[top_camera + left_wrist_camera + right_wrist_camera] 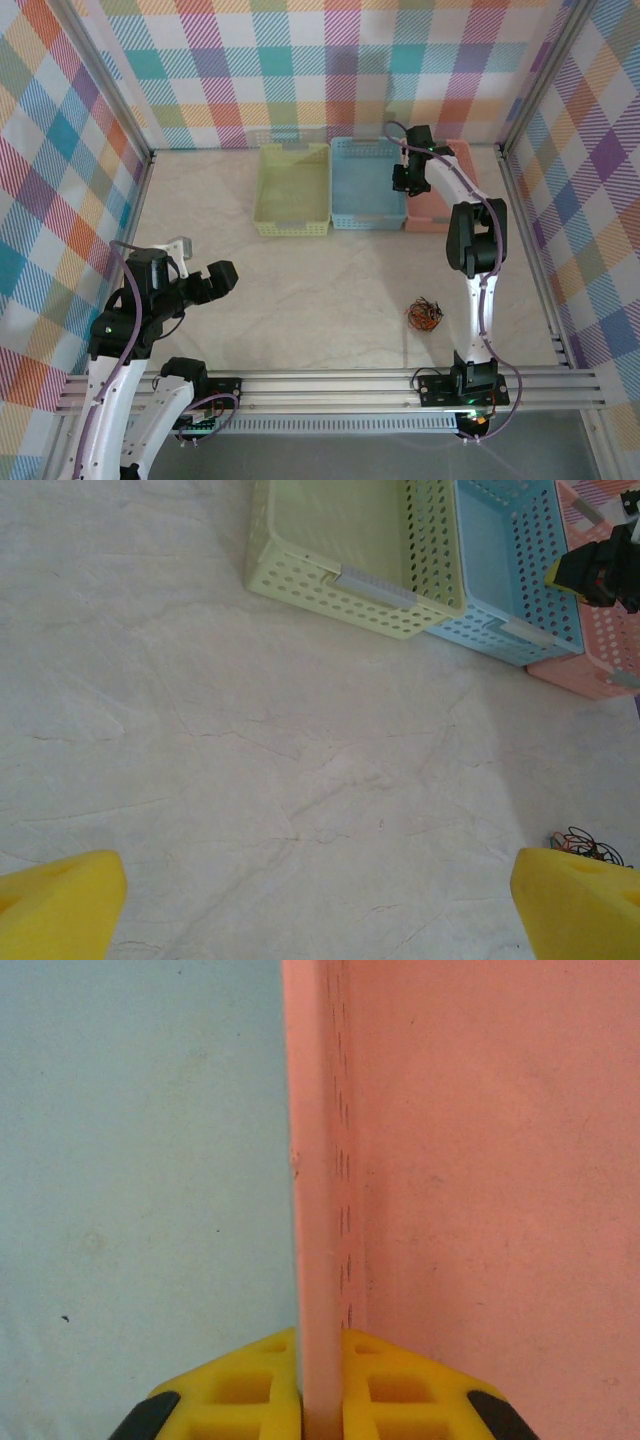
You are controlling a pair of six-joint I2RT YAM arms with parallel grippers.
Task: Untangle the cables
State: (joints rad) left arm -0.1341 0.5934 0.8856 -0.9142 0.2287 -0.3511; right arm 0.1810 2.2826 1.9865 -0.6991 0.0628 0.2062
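Three perforated rectangular plastic baskets are lined along the far edge of the bench [300,320]: a yellow-green basket [292,226], a blue basket [368,222] and a pink basket [425,222]. One small tangled bundle of thin orange, black and green cables [424,315] is seen towards the bench's near right corner. The left tool [222,277] is spread wide, and the right tool [320,1380] is clamped on the pink basket's thin wall.

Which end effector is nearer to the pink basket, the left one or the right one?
Right. The right end effector is closed on the wall of the pink basket. The left end effector is open above the table, far away at the near left.
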